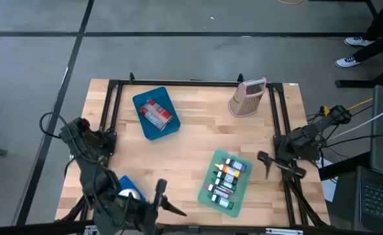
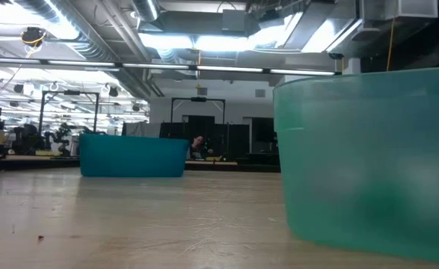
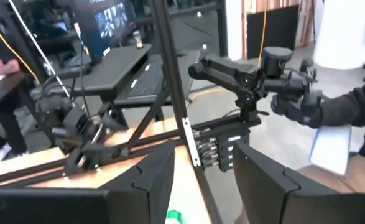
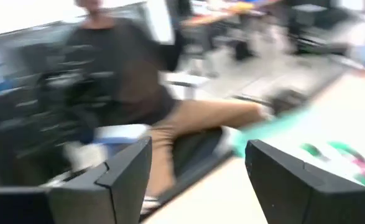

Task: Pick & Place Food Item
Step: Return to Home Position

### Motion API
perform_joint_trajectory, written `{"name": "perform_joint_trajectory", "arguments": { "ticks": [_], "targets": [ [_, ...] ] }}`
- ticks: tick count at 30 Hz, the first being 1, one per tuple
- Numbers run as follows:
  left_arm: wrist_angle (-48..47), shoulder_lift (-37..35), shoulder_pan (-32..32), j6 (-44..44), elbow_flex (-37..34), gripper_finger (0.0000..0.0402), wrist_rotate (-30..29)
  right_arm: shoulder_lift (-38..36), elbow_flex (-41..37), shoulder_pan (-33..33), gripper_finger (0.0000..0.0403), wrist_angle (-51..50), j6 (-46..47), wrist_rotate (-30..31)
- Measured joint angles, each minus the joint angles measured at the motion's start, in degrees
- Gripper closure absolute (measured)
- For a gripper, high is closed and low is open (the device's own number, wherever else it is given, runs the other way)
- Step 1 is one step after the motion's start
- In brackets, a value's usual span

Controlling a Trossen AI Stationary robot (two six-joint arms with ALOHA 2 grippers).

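On wooden table (image 1: 198,130), rectangular translucent green bin (image 1: 204,190), left hand (image 1: 171,198) and right hand (image 1: 265,164) apart.

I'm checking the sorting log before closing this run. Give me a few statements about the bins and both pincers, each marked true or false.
1. The green bin holds several food colouring bottles. True.
2. The blue bin is empty. False: a red-and-white packet lies in it.
3. The right pincer grips a bottle. False: it is open and empty, beside the green bin.
4. The pink grater stands outside both bins. True.
5. The left pincer hovers over the blue bin. False: it is open at the table's bottom edge in the high view.
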Motion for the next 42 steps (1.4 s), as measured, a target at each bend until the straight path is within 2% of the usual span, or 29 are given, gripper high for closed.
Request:
{"name": "perform_joint_trajectory", "arguments": {
  "ticks": [2, 4, 9, 13, 17, 21, 27, 32, 34, 37, 42],
  "targets": [
    [5.1, -0.6, -0.7, 1.0, -4.0, 0.0248, -0.6, 2.3, 0.0, -0.4, 0.0149, -0.3, 1.4, 6.0],
    [11.6, -1.4, -1.1, 2.8, -8.3, 0.0250, -0.8, 3.8, 0.0, -0.6, 0.0149, -0.3, -0.4, 9.6],
    [30.8, -4.1, -2.5, 7.3, -23.4, 0.0250, -0.9, 4.9, 0.0, -0.6, 0.0149, -0.5, -3.5, 10.3],
    [47.7, -7.7, -2.4, 6.8, -39.4, 0.0247, -0.8, 4.9, 0.0, -0.6, 0.0149, -0.4, -5.4, 10.3],
    [68.2, -12.1, -1.6, 7.0, -57.5, 0.0245, 4.8, 4.9, 0.0, -0.6, 0.0149, -0.2, -4.6, 9.9],
    [78.7, -15.8, -0.2, 6.6, -70.1, 0.0248, 13.5, 4.9, 0.0, -0.6, 0.0149, -0.2, -4.3, 9.9],
    [76.4, -24.0, 2.9, 4.8, -79.5, 0.0248, 20.3, 4.9, 0.0, -0.6, 0.0149, -0.2, -4.1, 9.9],
    [77.8, -41.8, 1.6, 10.2, -89.4, 0.0244, 22.8, 4.9, 0.0, -0.6, 0.0149, -0.2, -3.6, 9.7],
    [72.8, -49.7, 0.0, 11.1, -92.2, 0.0245, 21.1, 4.9, 0.0, -0.6, 0.0149, -0.2, -3.6, 9.1],
    [60.5, -59.8, -1.9, 7.6, -94.2, 0.0248, 15.1, 4.9, 0.0, -0.6, 0.0149, -0.2, -4.0, 7.7],
    [47.4, -70.3, -2.2, 6.7, -94.5, 0.0251, 17.3, 4.9, 0.0, -0.6, 0.0149, -0.2, -4.1, 7.7]
  ]
}}
